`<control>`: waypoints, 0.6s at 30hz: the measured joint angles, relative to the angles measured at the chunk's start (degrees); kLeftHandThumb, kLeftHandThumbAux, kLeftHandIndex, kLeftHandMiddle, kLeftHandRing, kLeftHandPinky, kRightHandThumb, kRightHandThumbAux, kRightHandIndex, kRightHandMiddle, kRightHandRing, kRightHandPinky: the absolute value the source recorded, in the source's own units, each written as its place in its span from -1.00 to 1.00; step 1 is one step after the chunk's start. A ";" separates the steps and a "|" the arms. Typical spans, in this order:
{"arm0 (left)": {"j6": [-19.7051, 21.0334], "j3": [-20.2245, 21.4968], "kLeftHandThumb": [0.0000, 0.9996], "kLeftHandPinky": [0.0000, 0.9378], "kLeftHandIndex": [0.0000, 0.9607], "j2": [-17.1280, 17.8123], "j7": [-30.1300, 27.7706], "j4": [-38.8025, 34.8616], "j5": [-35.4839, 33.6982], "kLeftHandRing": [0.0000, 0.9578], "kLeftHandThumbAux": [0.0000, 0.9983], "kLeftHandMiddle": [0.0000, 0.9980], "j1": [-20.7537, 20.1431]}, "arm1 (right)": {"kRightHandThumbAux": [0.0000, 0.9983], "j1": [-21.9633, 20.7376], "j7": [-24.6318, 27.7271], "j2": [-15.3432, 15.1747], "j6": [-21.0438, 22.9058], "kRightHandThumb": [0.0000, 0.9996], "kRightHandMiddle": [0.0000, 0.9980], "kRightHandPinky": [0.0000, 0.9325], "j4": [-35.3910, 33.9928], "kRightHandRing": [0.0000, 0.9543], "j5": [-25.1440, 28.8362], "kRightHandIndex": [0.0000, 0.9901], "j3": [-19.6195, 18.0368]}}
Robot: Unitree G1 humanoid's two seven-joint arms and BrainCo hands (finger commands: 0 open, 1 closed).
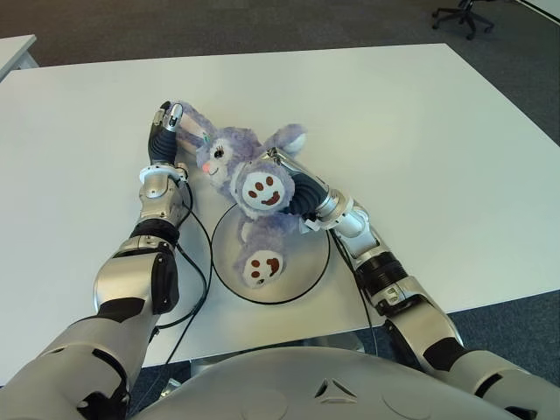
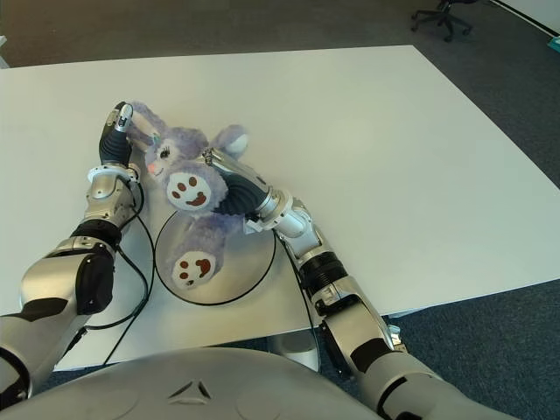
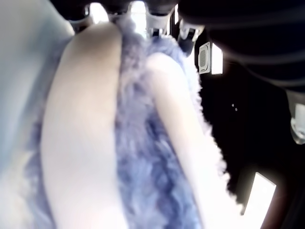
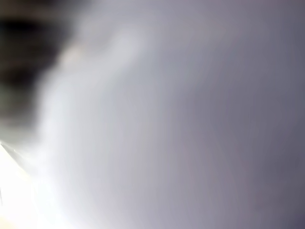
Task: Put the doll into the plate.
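The step in hand looks like the placing itself: the doll (image 1: 249, 188), a purple plush rabbit, is half over the plate (image 1: 308, 273), with 1 foot and lower leg lying inside the rim while its head, ears and upper body are beyond the plate's far-left edge over the white desk (image 1: 420, 131). Both hands are on it. The left hand (image 1: 166, 131) is stretched forward along the desk at the doll's left side, and its fingers (image 3: 138, 9) are spread open beside 1 long ear, as the left wrist view shows with fur and the pale inner ear filling the space under them. The right hand (image 1: 278, 166) reaches in from the right, forearm angled across the plate's far rim, and is buried in the doll's body behind the raised foot; whether its fingers are clenched on the plush I cannot tell, since the right wrist view shows only fur pressed close. I judge the next move calls for drawing the head and torso back over the plate, then releasing any hold the right hand has.
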 measured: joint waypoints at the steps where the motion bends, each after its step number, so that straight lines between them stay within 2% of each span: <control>1: 0.05 0.00 -1.00 -1.00 -1.00 -0.02 0.00 0.00 0.00 -0.93 -0.24 -0.81 0.00 | 0.42 -0.10 0.00 0.00 -0.09 0.48 0.65 0.80 0.21 0.73 -0.15 -0.11 0.05; 18: 0.43 0.06 -1.00 -1.00 -1.00 -0.43 0.00 0.09 -0.01 -0.92 -0.26 -0.81 0.34 | 0.43 -1.41 -2.58 0.24 -4.53 0.47 0.66 0.80 3.93 0.74 -4.22 -0.12 0.44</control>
